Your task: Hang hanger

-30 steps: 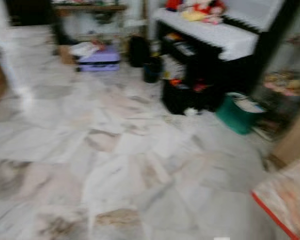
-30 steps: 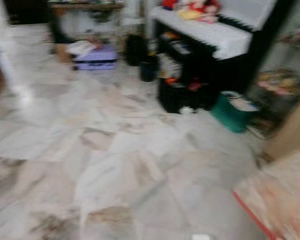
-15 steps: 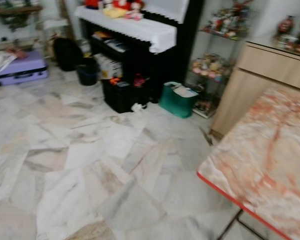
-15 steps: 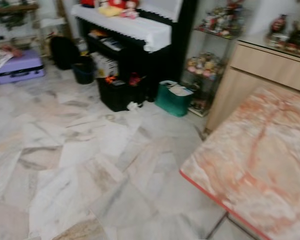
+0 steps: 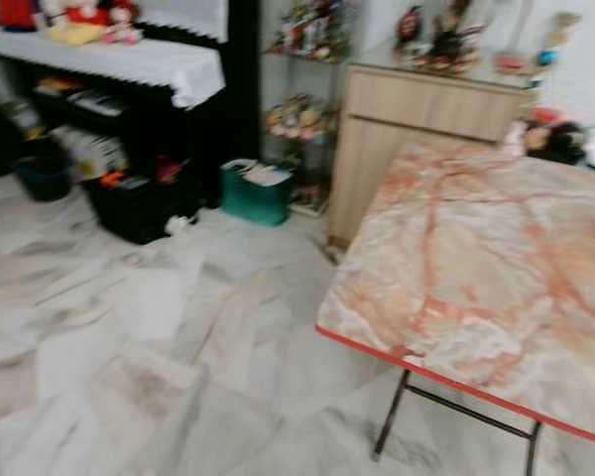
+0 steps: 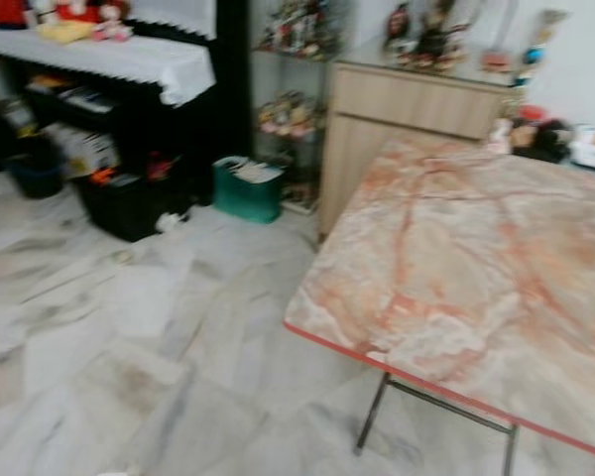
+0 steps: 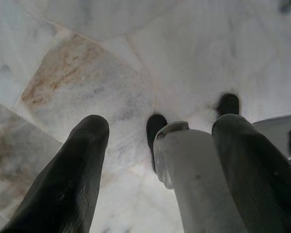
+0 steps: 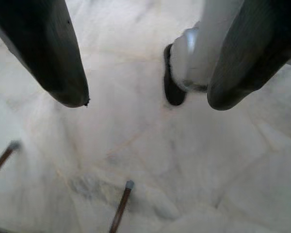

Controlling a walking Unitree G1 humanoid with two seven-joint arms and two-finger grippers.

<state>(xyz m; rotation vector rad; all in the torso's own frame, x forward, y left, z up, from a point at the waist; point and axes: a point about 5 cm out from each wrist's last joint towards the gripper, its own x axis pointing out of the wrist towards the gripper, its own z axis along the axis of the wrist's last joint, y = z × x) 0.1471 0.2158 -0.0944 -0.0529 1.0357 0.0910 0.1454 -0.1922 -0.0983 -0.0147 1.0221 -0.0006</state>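
Hanger: I cannot tell where it is. My left hand [image 7: 160,125] hangs over the marble floor [image 5: 178,337], its black fingers [image 7: 77,165] spread apart and gripping nothing. My right hand [image 8: 148,99] is likewise spread wide and gripping nothing above the floor. Ahead to my right stands a pink marbled folding surface [image 5: 476,268] with a red edge, a wooden cabinet [image 5: 426,109] behind it and a green bin [image 5: 253,193] nearby.

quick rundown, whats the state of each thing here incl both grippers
left gripper: open, holding nothing, hanging over the floor
right gripper: open, holding nothing, hanging over the floor
folding table: standing, set up on its dark legs
green bin: upright on the floor, paper inside
wooden cabinet: drawer shut, ornaments on top
black shelf: white cloth draped over the top
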